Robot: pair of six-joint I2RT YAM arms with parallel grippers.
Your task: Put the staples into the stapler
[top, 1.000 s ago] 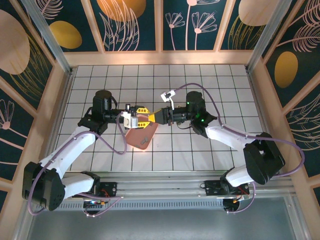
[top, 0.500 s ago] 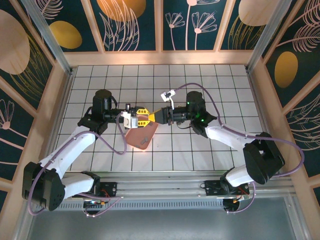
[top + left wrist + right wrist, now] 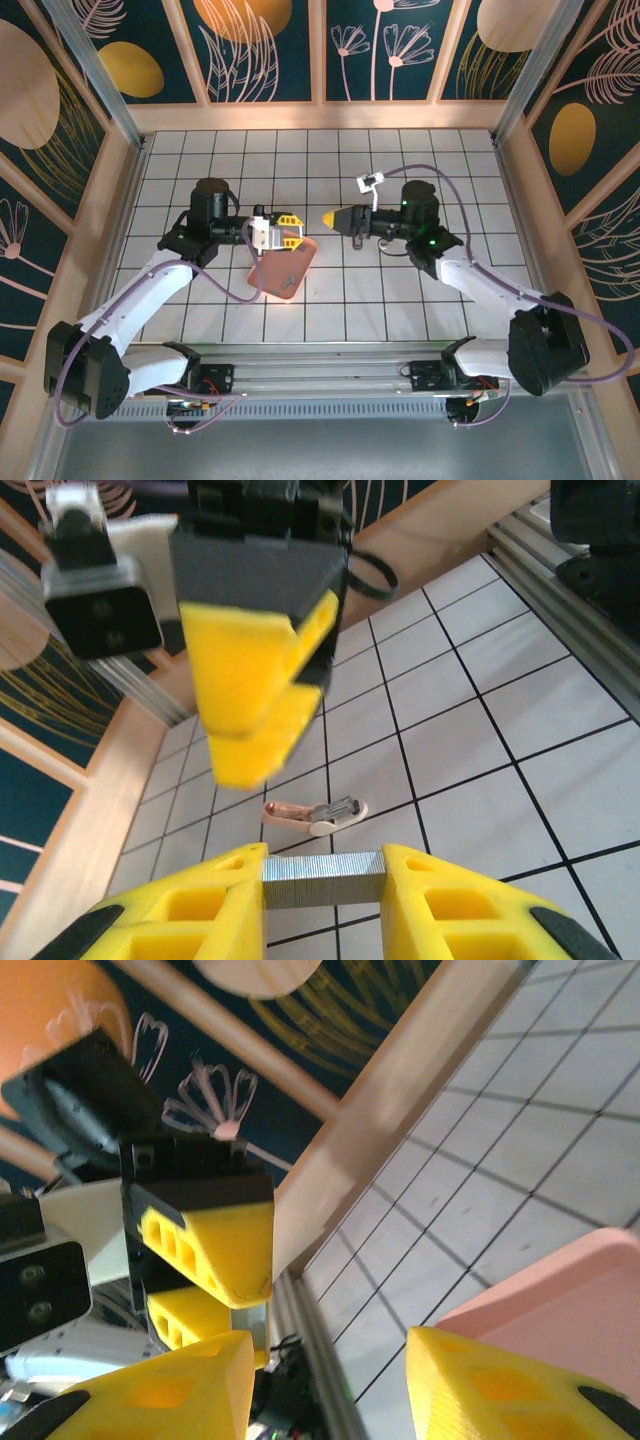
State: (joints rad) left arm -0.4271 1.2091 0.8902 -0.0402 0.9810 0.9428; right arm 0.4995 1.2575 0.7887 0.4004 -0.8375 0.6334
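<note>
My left gripper (image 3: 322,882) is shut on the staples (image 3: 322,878), a short grey metal strip clamped endwise between its yellow fingers. It hovers over the pink tray (image 3: 283,270) in the top view, where the left gripper (image 3: 288,232) points right. The stapler (image 3: 315,813), small, pink and white with a grey metal part, lies on the tiles beyond the strip. My right gripper (image 3: 329,216) stands open a short way to the right, facing the left one, with nothing between its fingers. From the right wrist, the right gripper (image 3: 330,1385) looks at the staples (image 3: 250,1322) in the other jaws.
White tiled table inside a wooden frame (image 3: 320,118). The pink tray (image 3: 560,1290) lies under and beside the left fingers. The aluminium rail (image 3: 330,362) with both arm bases runs along the near edge. Open tiles lie behind and to the right.
The right gripper has opened and drawn back to the right, away from the left gripper it was meeting. The left gripper has closed a little further on the strip and stayed in place.
</note>
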